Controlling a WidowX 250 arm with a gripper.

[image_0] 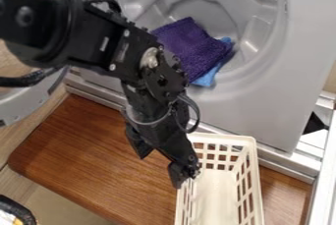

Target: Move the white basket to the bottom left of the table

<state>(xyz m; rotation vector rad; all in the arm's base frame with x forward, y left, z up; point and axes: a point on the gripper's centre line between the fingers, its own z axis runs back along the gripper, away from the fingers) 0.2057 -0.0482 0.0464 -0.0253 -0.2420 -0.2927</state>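
The white basket (215,195), an open rectangular one with slotted walls, stands on the brown wooden table (98,155) at the lower right, its near end cut off by the view's bottom edge. From the upper left the black arm comes down, and its gripper (183,174) is at the basket's left side wall, covering the upper part of that wall. Whether it holds the wall cannot be made out. Nothing shows inside the basket.
Behind the table stands a grey machine with a round drum (197,8) holding a purple cloth (190,47) and a blue cloth (209,76). Its open door (26,103) is at the left. A dark rounded object (16,209) is at the bottom left corner.
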